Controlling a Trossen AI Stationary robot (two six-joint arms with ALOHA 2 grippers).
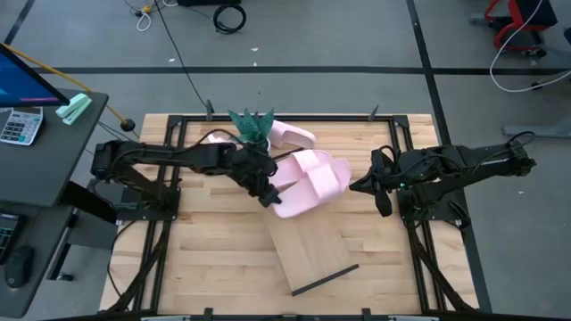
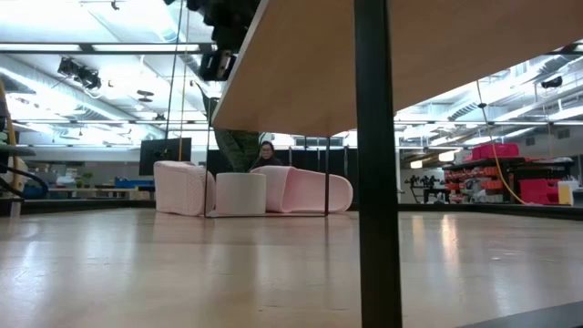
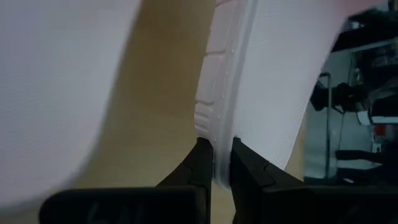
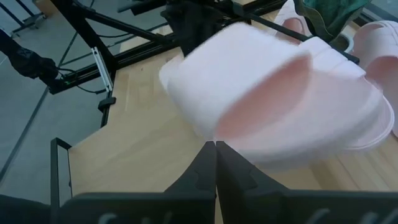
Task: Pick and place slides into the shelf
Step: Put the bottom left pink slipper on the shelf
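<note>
- The butcher-block table (image 1: 205, 267) fills the middle of the high view, with black frame rails along its sides
- The shelf (image 1: 308, 254), a light-wood board with a thin black rail at its near end, lies skewed on the table between the two arms; in the low view its underside fills the upper part of the picture and one black leg crosses the foreground
- The slides (image 1: 308, 178) sit clustered at the far end of the shelf, pale pink, some overlapping; two more slides lie farther back, one on each side of a green plant-like thing (image 1: 252, 125)
- The left gripper (image 3: 215, 163) is at the slides' left edge; its fingers are nearly together, pinching the thin edge of one pink slide
- The right gripper (image 4: 215, 163) hangs to the right of the slides, apart from them, its two fingers pressed together with nothing between
- In the low view a person shows far behind the slides
</note>
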